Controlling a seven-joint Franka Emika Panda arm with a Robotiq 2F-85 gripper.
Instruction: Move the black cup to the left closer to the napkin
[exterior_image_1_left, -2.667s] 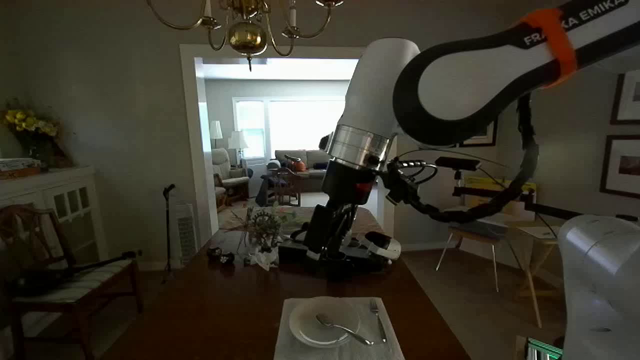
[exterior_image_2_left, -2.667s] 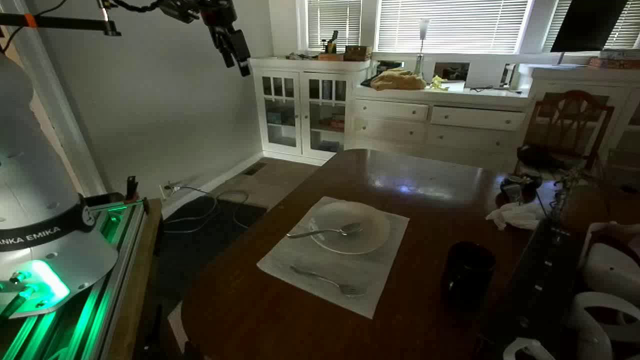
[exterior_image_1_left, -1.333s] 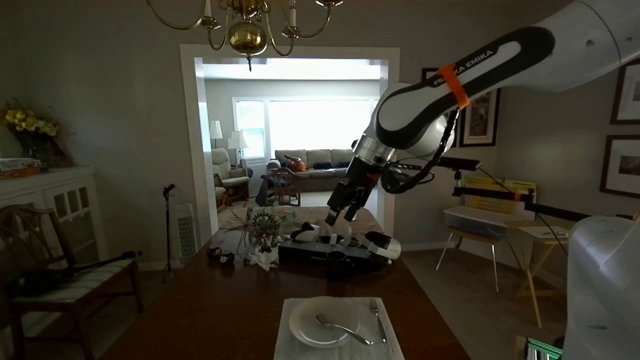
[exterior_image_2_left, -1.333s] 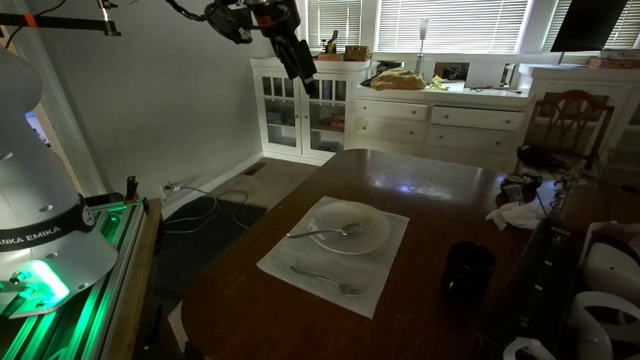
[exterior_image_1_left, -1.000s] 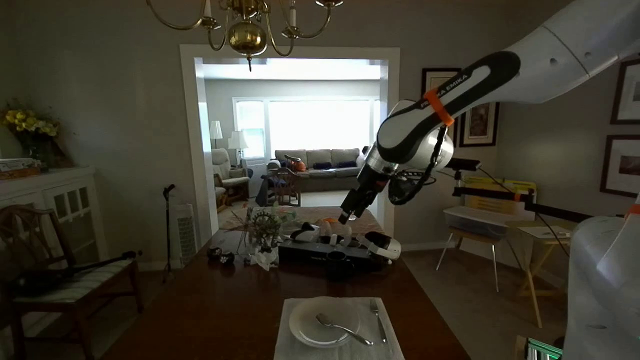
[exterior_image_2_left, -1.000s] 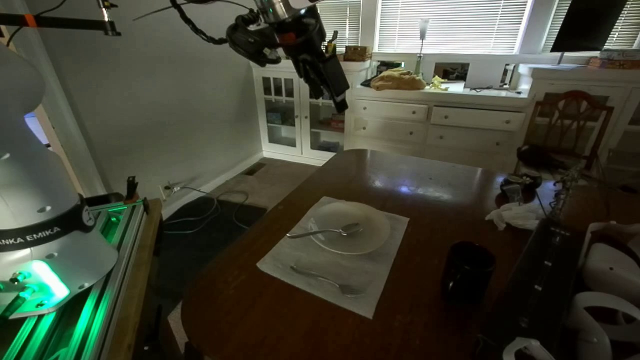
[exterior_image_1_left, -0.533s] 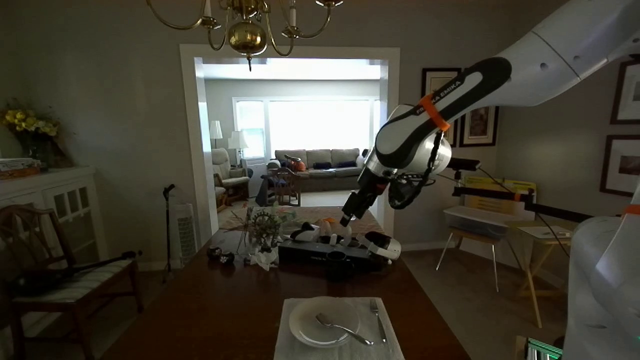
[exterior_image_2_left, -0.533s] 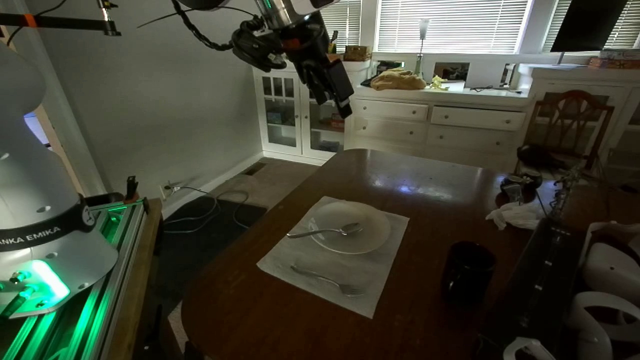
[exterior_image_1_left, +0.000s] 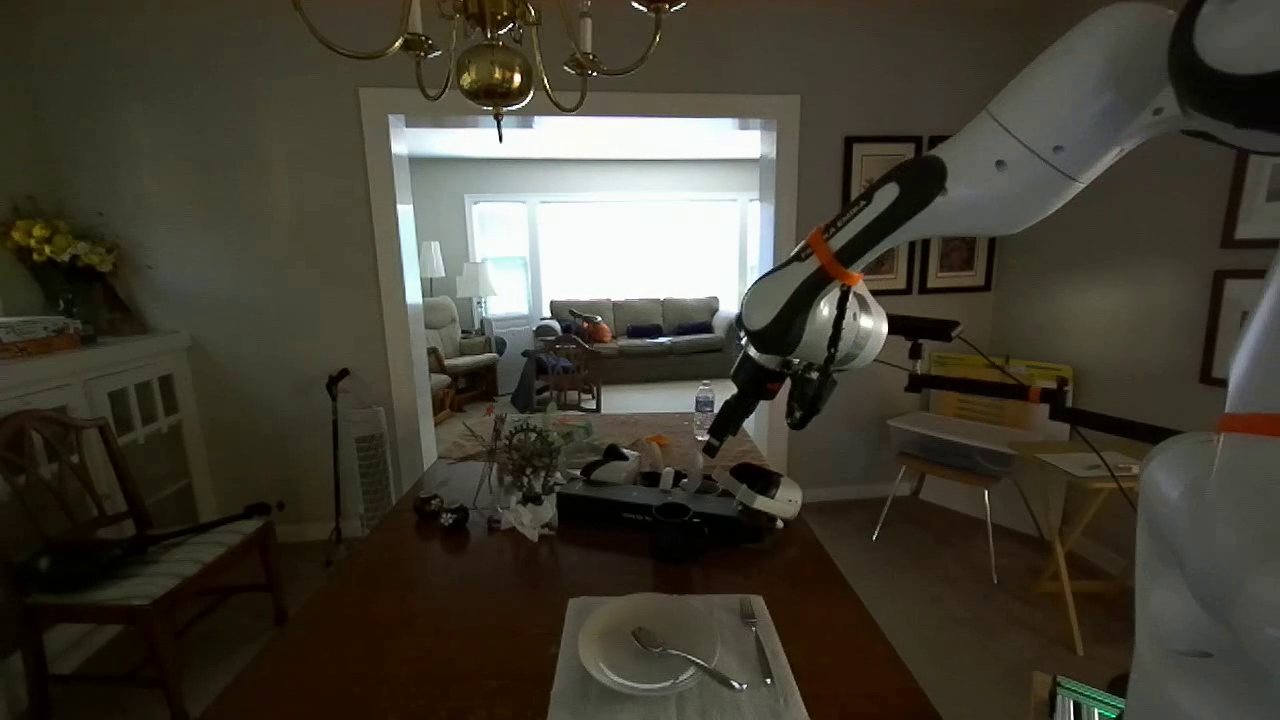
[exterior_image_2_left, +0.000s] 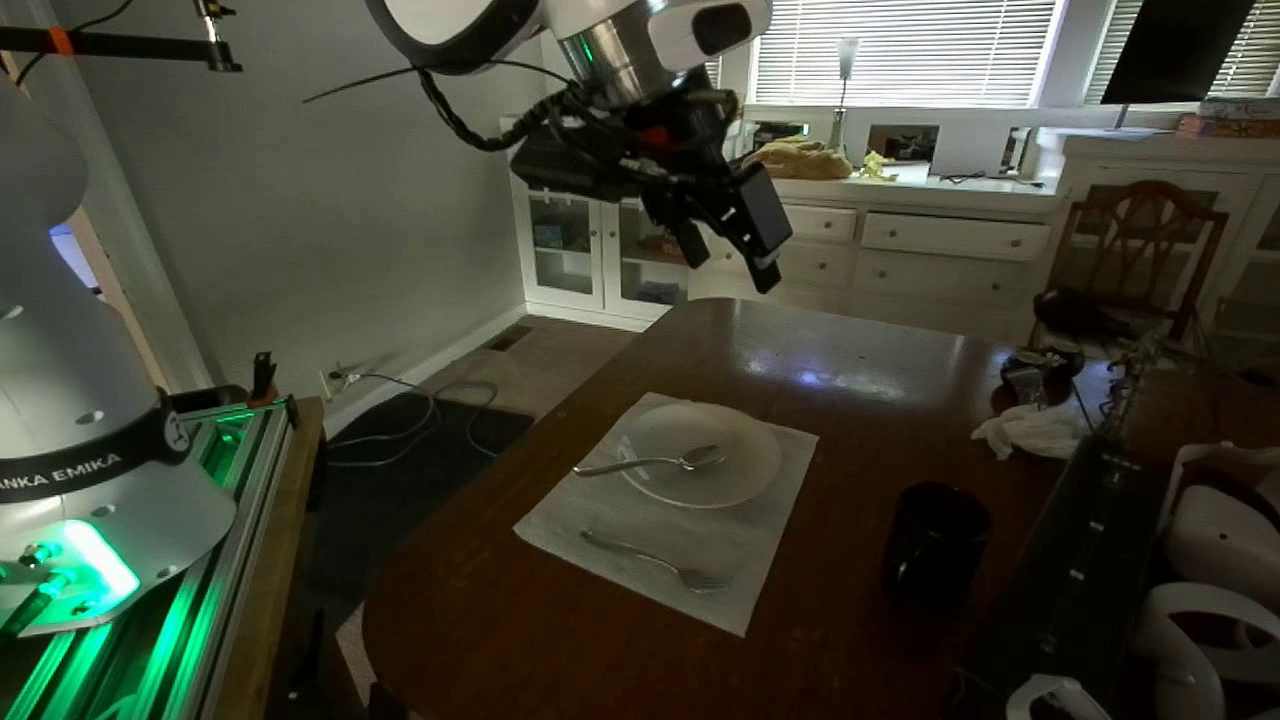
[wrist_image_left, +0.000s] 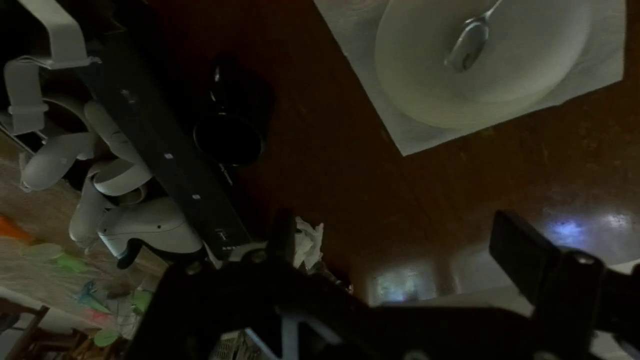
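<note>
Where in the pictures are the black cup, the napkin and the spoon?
Black cup (exterior_image_2_left: 938, 550): in an exterior view, on its outer side.
Napkin (exterior_image_2_left: 692, 537): in an exterior view, on a bare part.
Spoon (wrist_image_left: 472, 41): in the wrist view, on its bowl.

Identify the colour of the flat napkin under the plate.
White, greyish in this dim light; the napkin shows best in an exterior view.

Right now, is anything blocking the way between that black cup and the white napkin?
Nothing visible stands between the black cup and the napkin in any view. The long black object sits on the cup's other side, away from the napkin.
</note>
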